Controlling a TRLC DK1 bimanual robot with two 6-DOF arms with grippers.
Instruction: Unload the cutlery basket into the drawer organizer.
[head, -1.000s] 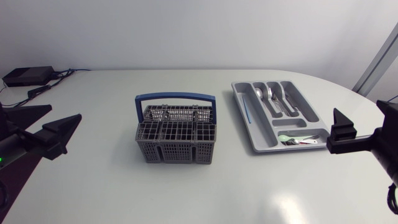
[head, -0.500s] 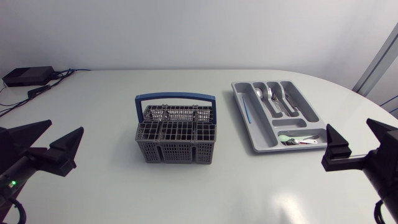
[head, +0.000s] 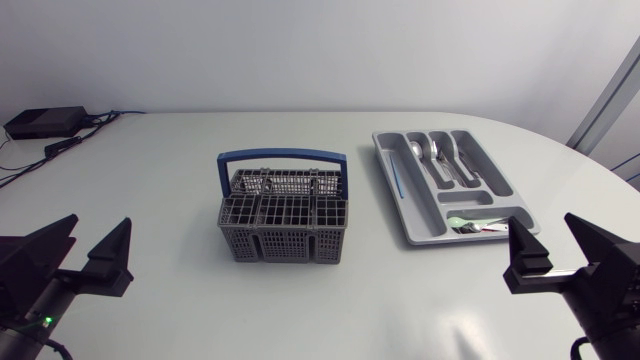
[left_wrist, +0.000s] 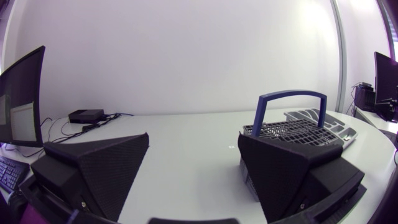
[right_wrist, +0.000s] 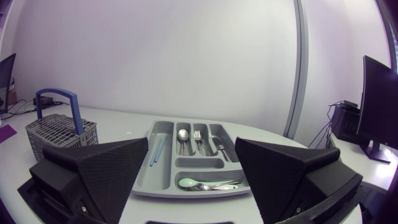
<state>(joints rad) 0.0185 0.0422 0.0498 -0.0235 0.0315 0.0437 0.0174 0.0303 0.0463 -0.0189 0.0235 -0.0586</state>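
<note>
The grey cutlery basket with a blue handle stands mid-table; no cutlery shows above its grid. To its right lies the grey drawer organizer, holding a spoon, forks and knives, a blue stick in the narrow slot, and a green spoon with small pieces in the front compartment. My left gripper is open and empty near the front left edge, well away from the basket. At the front right, my right gripper is open and empty, with the organizer ahead of it and the basket beyond its left finger.
A black box with cables sits at the far left corner of the white table. Bare tabletop lies between each gripper and the basket.
Both arms have come down a little, their grippers tilting. Both grippers stay open.
</note>
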